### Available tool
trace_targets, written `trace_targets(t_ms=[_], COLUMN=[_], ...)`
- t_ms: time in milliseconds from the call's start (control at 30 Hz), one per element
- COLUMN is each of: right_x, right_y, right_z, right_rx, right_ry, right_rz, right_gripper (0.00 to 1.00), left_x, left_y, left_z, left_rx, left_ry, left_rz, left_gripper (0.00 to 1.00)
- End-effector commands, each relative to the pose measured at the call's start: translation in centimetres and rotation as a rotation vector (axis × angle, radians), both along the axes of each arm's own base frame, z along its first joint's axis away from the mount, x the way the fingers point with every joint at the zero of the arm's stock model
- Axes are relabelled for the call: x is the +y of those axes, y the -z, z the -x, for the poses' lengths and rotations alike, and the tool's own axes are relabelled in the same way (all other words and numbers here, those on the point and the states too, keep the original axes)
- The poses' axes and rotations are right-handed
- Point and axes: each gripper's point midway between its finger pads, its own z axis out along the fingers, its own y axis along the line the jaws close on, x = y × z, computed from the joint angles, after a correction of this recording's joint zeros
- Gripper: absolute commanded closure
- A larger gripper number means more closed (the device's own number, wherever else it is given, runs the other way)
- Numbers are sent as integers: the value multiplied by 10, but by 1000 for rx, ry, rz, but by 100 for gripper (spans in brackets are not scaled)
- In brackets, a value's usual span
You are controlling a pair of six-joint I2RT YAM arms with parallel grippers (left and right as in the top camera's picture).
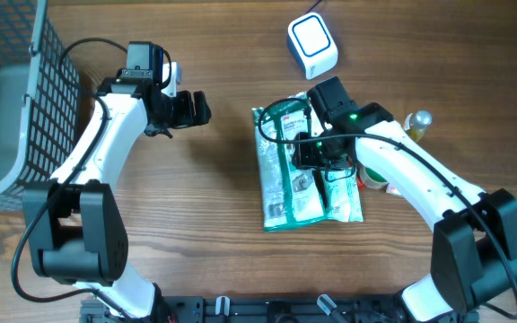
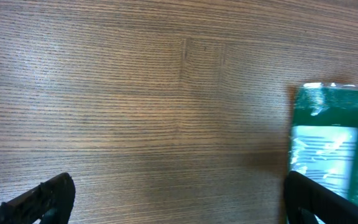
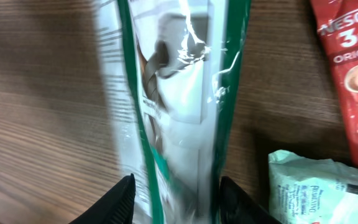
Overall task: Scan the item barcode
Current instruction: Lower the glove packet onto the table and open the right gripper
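Note:
A green and white foil packet [image 1: 296, 175] lies tilted on the wooden table in the middle; it also shows at the right edge of the left wrist view [image 2: 331, 140]. My right gripper [image 1: 317, 151] hovers right over its upper part. In the right wrist view the jaws [image 3: 179, 200] stand apart, with the packet [image 3: 173, 93] running between the two dark fingers. A white barcode scanner [image 1: 312, 45] sits at the back of the table. My left gripper [image 1: 189, 109] is wide open over bare wood left of the packet, fingertips [image 2: 48, 196] holding nothing.
A red Nescafe sachet [image 3: 347, 74] and a pale green packet [image 3: 319, 186] lie just right of the main packet. A small bottle [image 1: 417, 121] stands by my right arm. A dark wire basket [image 1: 25, 99] fills the left edge.

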Motion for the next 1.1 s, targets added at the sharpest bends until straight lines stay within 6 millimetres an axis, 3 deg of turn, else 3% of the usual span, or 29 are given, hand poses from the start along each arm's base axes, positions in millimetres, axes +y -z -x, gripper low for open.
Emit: trace_targets(t_ms=[0,67,133,167,400,733,1067], right_x=[-3,-8,-15,-16,-12,7,9], right_y=[7,8,9,10,7,-7,-10], right_z=[0,-3,-6,-6,-14,-51,-56], right_rx=[-1,-15,-34,-34,-67,-226,-247], right_ry=[2,11,21,22,25,35,37], right_rz=[36,65,106,109,92,10,0], right_gripper=[52,42,7,0,0,0,0], left_x=[1,1,1,1,1,1,1], left_y=[-4,-4,-4,-4,-4,-4,-4], left_z=[-3,-3,-3,-3,-3,-3,-3], left_rx=[-12,-12,-12,-12,-12,-12,-12], left_ry=[-2,-2,-2,-2,-2,-2,-2], left_rz=[1,1,1,1,1,1,1], left_gripper=[0,0,0,0,0,0,0])
